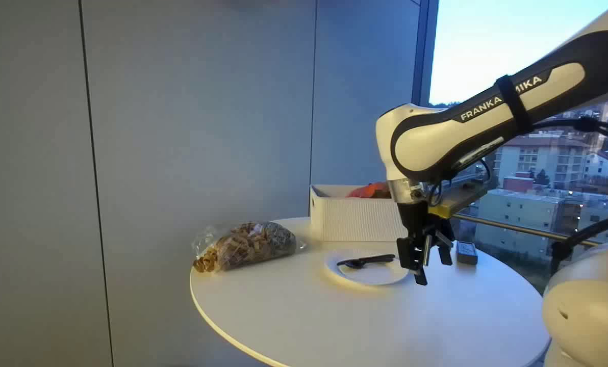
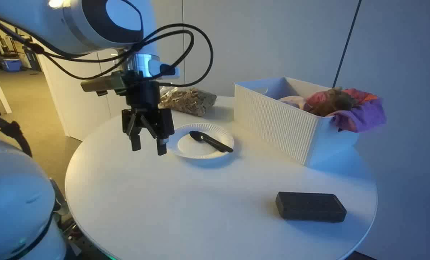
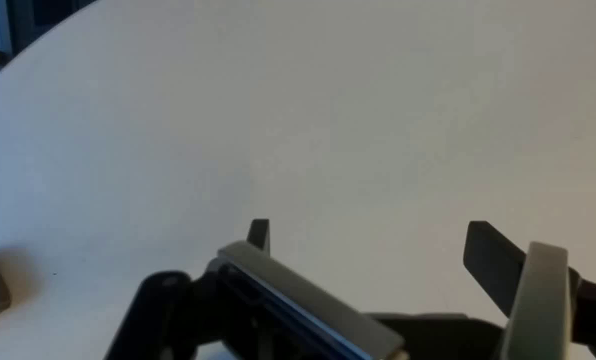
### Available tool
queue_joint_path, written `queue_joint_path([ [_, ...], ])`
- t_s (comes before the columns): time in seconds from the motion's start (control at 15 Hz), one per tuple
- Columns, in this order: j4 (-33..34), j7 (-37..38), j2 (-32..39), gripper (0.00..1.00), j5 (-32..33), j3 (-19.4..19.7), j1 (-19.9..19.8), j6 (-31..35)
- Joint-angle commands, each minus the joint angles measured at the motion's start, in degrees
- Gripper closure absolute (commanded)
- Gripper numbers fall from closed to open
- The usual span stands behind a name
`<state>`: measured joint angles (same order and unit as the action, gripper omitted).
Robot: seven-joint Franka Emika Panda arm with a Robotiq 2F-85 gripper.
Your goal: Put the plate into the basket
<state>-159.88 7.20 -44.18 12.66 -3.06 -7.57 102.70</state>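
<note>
The plate (image 1: 373, 276) lies flat on the round white table, with a black utensil on it; it also shows in an exterior view (image 2: 189, 148). The basket (image 2: 272, 117) is a white ribbed box standing beside the plate; it also shows in an exterior view (image 1: 357, 220). My gripper (image 2: 148, 147) is open and empty, pointing down above the table beside the plate, on the side nearer the robot base. It shows in an exterior view (image 1: 433, 268) and in the wrist view (image 3: 370, 235), with bare table between the fingertips. The plate and basket are out of the wrist view.
Colourful cloths (image 2: 359, 110) fill part of the basket and hang over its end. The black utensil (image 2: 211, 141) lies across the plate. A clear bag of brownish food (image 1: 253, 245) lies near the table edge. A dark block (image 2: 310, 206) sits on the table (image 2: 200, 216).
</note>
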Motion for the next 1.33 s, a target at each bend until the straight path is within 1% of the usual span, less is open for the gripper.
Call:
queue_joint_path([
  [0.0,0.17,0.50,0.06,0.00,0.47,0.82,0.92,-0.33],
  [1.0,0.18,0.47,0.07,0.00,0.43,1.00,0.96,-0.33],
  [1.13,0.86,-2.42,0.92,0.00,-0.13,3.48,0.82,0.25],
  [1.27,0.44,-6.66,-1.19,0.00,-1.93,7.13,1.37,1.96],
])
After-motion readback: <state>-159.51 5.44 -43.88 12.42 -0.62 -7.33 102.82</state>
